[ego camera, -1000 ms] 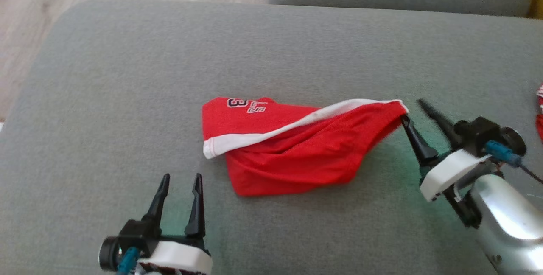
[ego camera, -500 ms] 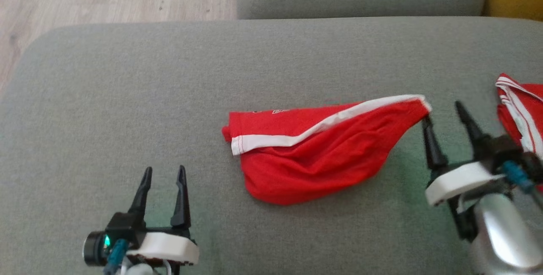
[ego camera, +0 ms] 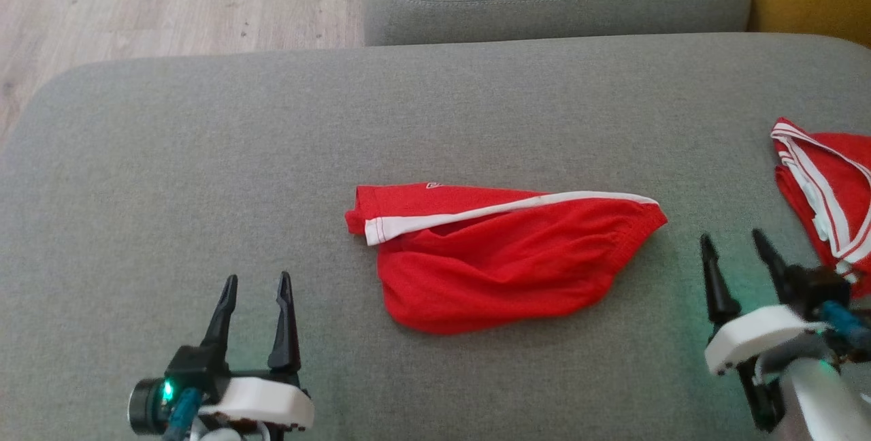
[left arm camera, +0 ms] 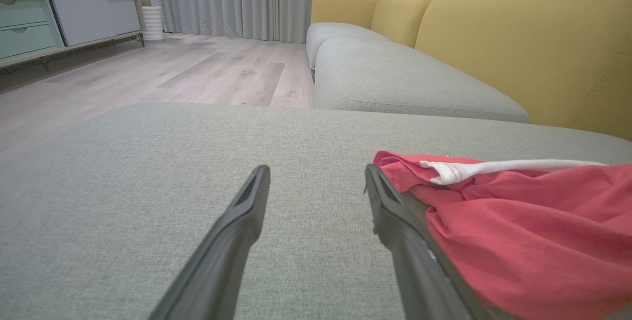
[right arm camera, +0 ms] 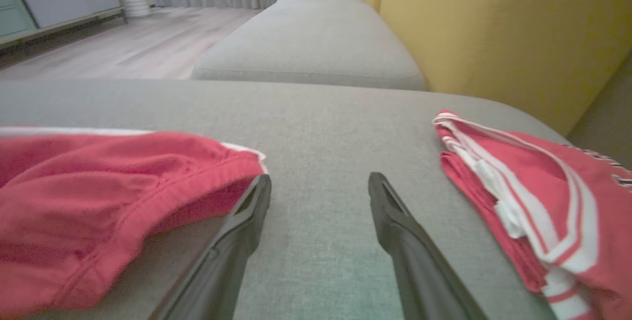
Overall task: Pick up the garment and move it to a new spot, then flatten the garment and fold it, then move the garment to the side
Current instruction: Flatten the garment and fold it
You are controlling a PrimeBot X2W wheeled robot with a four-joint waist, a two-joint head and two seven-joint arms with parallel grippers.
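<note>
**Garment flat on cushion, both end effectors empty**

1. Left end effector [ego camera: 258, 278]: fingers parted at a moderate gap, holding nothing. It sits low over the grey cushion [ego camera: 204, 155] with its fingers pointing away from the robot.

2. Right end effector [ego camera: 731, 237]: fingers parted to a similar gap, holding nothing. Both fingers point forward with a slight lean to the left.

3. Garment [ego camera: 503, 257]: red, crumpled and loosely doubled over, lying on the cushion between the two end effectors. It is ahead and to the right of the left end effector, and clear of it in the head view. Its tapered end lies near the right end effector, just ahead and to the left of the left finger, with a strip of bare cushion between them.

4. A white band [ego camera: 476, 213] runs along the garment's far edge, from the left corner to the tapered end.

5. Second garment [ego camera: 823, 189]: red with white stripes, bunched on the cushion ahead and to the right of the right end effector, apart from it.
</note>
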